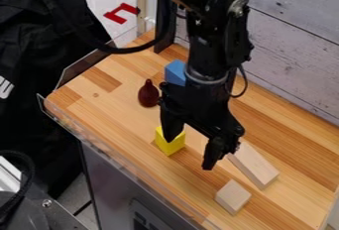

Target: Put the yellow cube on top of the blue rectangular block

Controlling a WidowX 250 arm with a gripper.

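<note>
The gripper (190, 153) hangs over the middle of the wooden table with its fingers spread open. Its left finger overlaps the upper part of the yellow cube (170, 145) in the view, while the other finger is off to the right of the cube. Whether the finger touches the cube, I cannot tell. Farther back, the blue rectangular block (175, 72) stands on the table behind the arm, which hides part of its right side.
A dark red pear-shaped object (148, 94) stands just left of the arm. Right of the gripper lie a long pale wooden block (255, 165) and a smaller wooden block (233, 197). A plank wall (291, 50) borders the table's right side, and a clear guard runs along its left edge.
</note>
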